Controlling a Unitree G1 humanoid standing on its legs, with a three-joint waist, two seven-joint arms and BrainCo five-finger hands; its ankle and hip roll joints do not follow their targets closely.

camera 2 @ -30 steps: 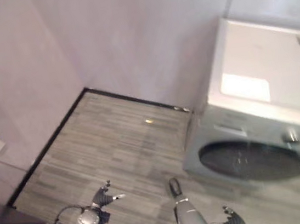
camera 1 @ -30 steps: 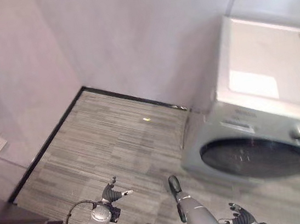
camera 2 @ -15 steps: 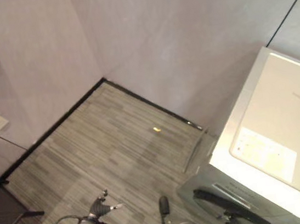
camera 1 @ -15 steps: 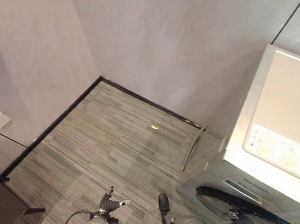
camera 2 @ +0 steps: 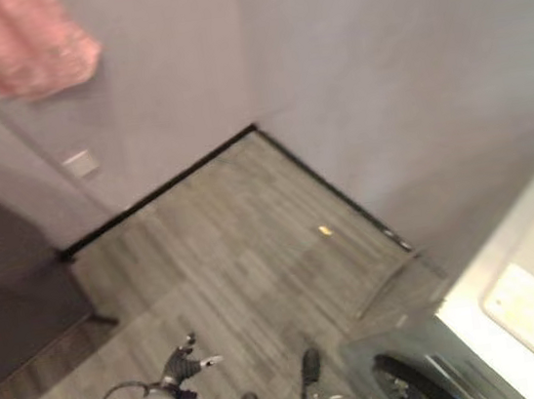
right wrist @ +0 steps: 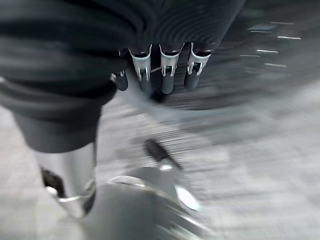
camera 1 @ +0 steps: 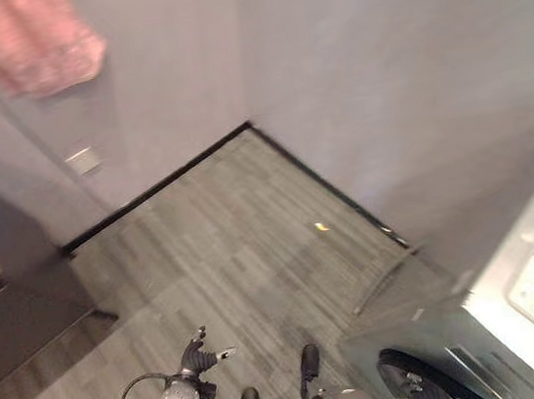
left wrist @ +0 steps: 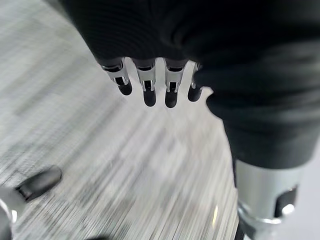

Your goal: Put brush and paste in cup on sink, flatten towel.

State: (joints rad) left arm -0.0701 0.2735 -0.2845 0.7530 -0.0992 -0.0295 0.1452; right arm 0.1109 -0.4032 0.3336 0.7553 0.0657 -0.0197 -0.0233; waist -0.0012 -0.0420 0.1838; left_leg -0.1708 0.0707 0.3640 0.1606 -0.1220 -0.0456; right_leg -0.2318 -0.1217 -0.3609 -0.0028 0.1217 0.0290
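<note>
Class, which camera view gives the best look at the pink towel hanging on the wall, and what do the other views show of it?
The left eye view shows the pink towel best: it hangs high on the wall at the upper left. The right eye view shows the same towel from slightly aside. The two wrist views face the floor past each hand's fingers.

One pink towel [camera 1: 30, 44] hangs on the wall. One wall socket plate [camera 1: 83, 162] sits below it. One washing machine [camera 1: 520, 324] stands by the right-hand wall. One small yellow scrap [camera 1: 321, 226] lies on the floor.
</note>
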